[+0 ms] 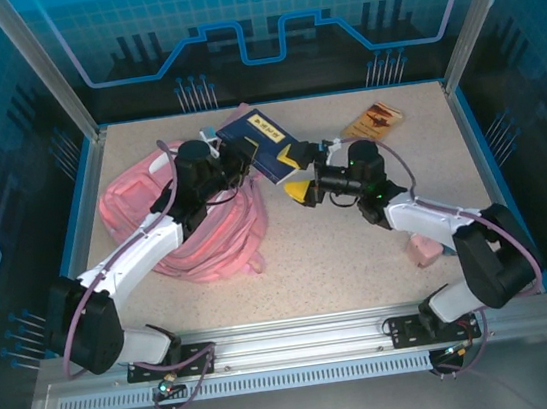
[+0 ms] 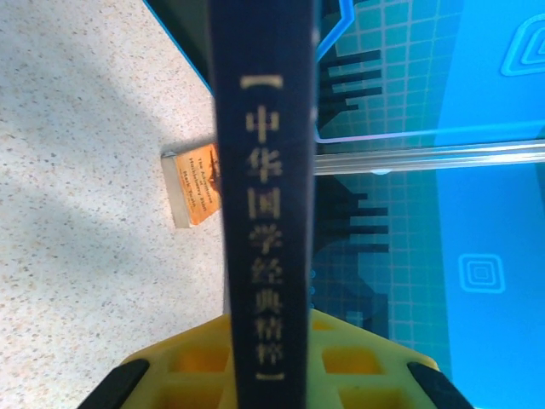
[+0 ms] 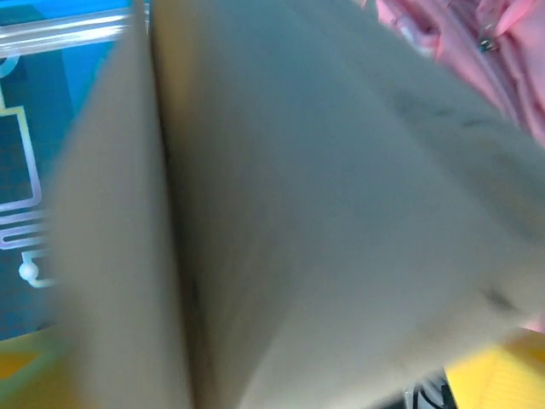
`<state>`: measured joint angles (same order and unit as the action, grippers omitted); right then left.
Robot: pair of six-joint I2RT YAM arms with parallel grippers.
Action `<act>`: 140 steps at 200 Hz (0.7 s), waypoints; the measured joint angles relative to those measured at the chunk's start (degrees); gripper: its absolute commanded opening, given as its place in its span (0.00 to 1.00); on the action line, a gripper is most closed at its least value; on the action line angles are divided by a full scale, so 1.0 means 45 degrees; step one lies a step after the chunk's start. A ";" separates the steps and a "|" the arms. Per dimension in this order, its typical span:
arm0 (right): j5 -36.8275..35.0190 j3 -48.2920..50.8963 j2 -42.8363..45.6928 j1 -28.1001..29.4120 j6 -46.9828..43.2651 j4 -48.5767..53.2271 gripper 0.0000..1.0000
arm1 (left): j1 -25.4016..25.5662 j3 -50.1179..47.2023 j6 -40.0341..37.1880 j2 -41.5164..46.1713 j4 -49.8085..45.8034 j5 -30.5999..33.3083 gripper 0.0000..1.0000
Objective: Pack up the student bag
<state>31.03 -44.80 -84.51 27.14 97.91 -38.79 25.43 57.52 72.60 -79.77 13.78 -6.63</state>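
Top external: dark blue book (image 1: pixel 261 138) beside the student bag (image 1: pixel 213 245).
Your left hand (image 1: pixel 235 155) grips it; your right hand (image 1: pixel 299 172) gapes wide at its corner.

Speckled beige surface (image 1: pixel 361 253) carries three items: the pink student bag (image 1: pixel 214 248) at left, an orange booklet (image 1: pixel 373 119) at far right, and a small pink item (image 1: pixel 424 248), possibly a pouch, near right.
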 measured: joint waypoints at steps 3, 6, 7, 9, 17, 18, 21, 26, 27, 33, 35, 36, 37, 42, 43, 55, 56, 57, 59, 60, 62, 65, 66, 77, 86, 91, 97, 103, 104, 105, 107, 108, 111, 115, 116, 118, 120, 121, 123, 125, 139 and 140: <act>-0.0029 0.0000 -0.0053 0.0058 0.0107 -0.0117 0.86 | 0.0005 -0.0044 0.0044 0.0005 0.0068 0.0015 0.15; -0.0053 0.0000 -0.0102 0.0102 0.0180 -0.0204 0.85 | 0.0005 -0.0078 0.0102 0.0005 0.0102 0.0044 0.15; -0.0053 0.0000 -0.0102 0.0102 0.0180 -0.0204 0.85 | 0.0005 -0.0078 0.0102 0.0005 0.0102 0.0044 0.15; -0.0073 0.0000 -0.0136 0.0146 0.0248 -0.0296 0.83 | 0.0005 -0.0107 0.0131 0.0010 0.0117 0.0053 0.15; -0.0189 0.0000 -0.0199 0.0214 0.0461 -0.0559 0.79 | 0.0005 -0.0180 0.0194 0.0015 0.0151 0.0097 0.15; -0.0189 0.0000 -0.0199 0.0214 0.0461 -0.0559 0.78 | 0.0005 -0.0185 0.0194 0.0015 0.0146 0.0097 0.15; -0.0204 0.0000 -0.0204 0.0219 0.0466 -0.0631 0.76 | 0.0005 -0.0209 0.0214 0.0015 0.0151 0.0102 0.15; -0.0262 0.0000 -0.0204 0.0223 0.0568 -0.0782 0.72 | 0.0005 -0.0257 0.0228 0.0029 0.0155 0.0102 0.15; -0.0262 0.0000 -0.0204 0.0223 0.0568 -0.0811 0.71 | 0.0005 -0.0262 0.0228 0.0029 0.0151 0.0102 0.15; -0.0340 0.0000 -0.0204 0.0223 0.0675 -0.0937 0.67 | 0.0005 -0.0306 0.0223 0.0044 0.0151 0.0102 0.15; -0.0369 0.0000 -0.0204 0.0219 0.0690 -0.1054 0.66 | 0.0005 -0.0321 0.0228 0.0049 0.0155 0.0107 0.15; -0.0389 0.0000 -0.0204 0.0219 0.0714 -0.1078 0.65 | 0.0005 -0.0321 0.0228 0.0053 0.0155 0.0107 0.15; -0.0413 0.0000 -0.0204 0.0219 0.0772 -0.1103 0.65 | 0.0005 -0.0325 0.0228 0.0053 0.0151 0.0107 0.15; -0.0442 0.0000 -0.0204 0.0219 0.0729 -0.1195 0.61 | 0.0005 -0.0345 0.0228 0.0078 0.0141 0.0107 0.15; -0.0471 0.0000 -0.0204 0.0219 0.0797 -0.1214 0.61 | 0.0005 -0.0355 0.0228 0.0078 0.0146 0.0112 0.15; -0.0549 0.0000 -0.0199 0.0223 0.0816 -0.1292 0.52 | 0.0005 -0.0423 0.0228 0.0165 0.0151 0.0165 0.15; -0.0563 0.0000 -0.0199 0.0219 0.0845 -0.1302 0.52 | 0.0005 -0.0432 0.0228 0.0175 0.0151 0.0170 0.15; -0.0573 0.0000 -0.0199 0.0219 0.0889 -0.1307 0.52 | 0.0005 -0.0442 0.0228 0.0180 0.0151 0.0180 0.15; -0.0607 0.0000 -0.0194 0.0223 0.0874 -0.1277 0.50 | 0.0005 -0.0466 0.0228 0.0204 0.0160 0.0194 0.15; -0.0593 0.0000 -0.0194 0.0223 0.0855 -0.1292 0.48 | 0.0005 -0.0476 0.0228 0.0219 0.0165 0.0189 0.15; -0.0607 0.0000 -0.0194 0.0219 0.0884 -0.1302 0.47 | 0.0005 -0.0486 0.0228 0.0228 0.0170 0.0189 0.15; -0.0631 0.0000 -0.0189 0.0219 0.0913 -0.1277 0.45 | 0.0005 -0.0495 0.0228 0.0253 0.0165 0.0194 0.15; -0.0646 0.0000 -0.0189 0.0223 0.0908 -0.1273 0.44 | 0.0005 -0.0515 0.0233 0.0272 0.0160 0.0199 0.15; -0.0724 0.0005 -0.0175 0.0219 0.0894 -0.1268 0.37 | 0.0005 -0.0602 0.0238 0.0393 0.0160 0.0209 0.16; -0.0811 0.0015 -0.0131 0.0219 0.0899 -0.1180 0.28 | 0.0005 -0.0690 0.0238 0.0486 0.0189 0.0228 0.17; -0.0821 0.0019 -0.0107 0.0219 0.0835 -0.1146 0.23 | 0.0005 -0.0743 0.0243 0.0539 0.0199 0.0233 0.18; -0.0845 0.0019 -0.0068 0.0223 0.0719 -0.1049 0.18 | 0.0005 -0.0806 0.0253 0.0597 0.0214 0.0233 0.19; -0.0899 0.0024 0.0000 0.0219 0.0675 -0.0894 0.14 | 0.0005 -0.0855 0.0306 0.0670 0.0189 0.0228 0.21; -0.0899 0.0024 0.0000 0.0219 0.0675 -0.0894 0.14 | 0.0005 -0.0855 0.0306 0.0670 0.0189 0.0228 0.22; -0.0899 0.0024 0.0000 0.0219 0.0675 -0.0894 0.14 | 0.0005 -0.0855 0.0306 0.0670 0.0189 0.0228 0.22; -0.0913 0.0024 0.0019 0.0219 0.0680 -0.0826 0.13 | 0.0005 -0.0869 0.0321 0.0675 0.0185 0.0228 0.24; -0.0899 0.0024 0.0049 0.0219 0.0597 -0.0801 0.12 | 0.0005 -0.0874 0.0316 0.0685 0.0185 0.0228 0.25; -0.0903 0.0024 0.0078 0.0219 0.0486 -0.0748 0.10 | 0.0005 -0.0903 0.0321 0.0719 0.0185 0.0223 0.27; -0.0899 0.0019 0.0160 0.0219 0.0423 -0.0593 0.07 | 0.0005 -0.0928 0.0345 0.0743 0.0141 0.0219 0.31; -0.0903 0.0019 0.0185 0.0219 0.0364 -0.0554 0.07 | 0.0005 -0.0942 0.0345 0.0753 0.0126 0.0214 0.32; -0.0903 0.0019 0.0204 0.0219 0.0296 -0.0505 0.06 | 0.0010 -0.0967 0.0306 0.0777 0.0107 0.0185 0.34; -0.0918 0.0015 0.0282 0.0219 0.0194 -0.0321 0.05 | 0.0010 -0.0981 0.0359 0.0792 0.0112 0.0180 0.37; -0.0928 0.0010 0.0311 0.0219 0.0155 -0.0243 0.04 | 0.0010 -0.0991 0.0359 0.0797 0.0092 0.0180 0.38; -0.0942 0.0000 0.0384 0.0219 -0.0058 -0.0044 0.03 | 0.0019 -0.0991 0.0262 0.0811 0.0073 0.0170 0.41; -0.0957 -0.0010 0.0427 0.0219 -0.0107 0.0092 0.03 | 0.0019 -0.1005 0.0340 0.0835 0.0029 0.0151 0.44; -0.1141 -0.0097 0.0933 0.0204 -0.0991 0.1355 0.00 | 0.0015 -0.1010 0.0087 0.1015 -0.0364 0.0015 0.68; -0.1166 -0.0126 0.0986 0.0204 -0.1156 0.1515 0.00 | 0.0015 -0.1010 0.0068 0.1039 -0.0442 0.0000 0.70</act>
<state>25.78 -45.36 -80.07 28.05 92.71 -31.97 25.50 52.97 72.90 -75.09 11.79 -6.63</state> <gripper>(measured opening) 0.089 0.504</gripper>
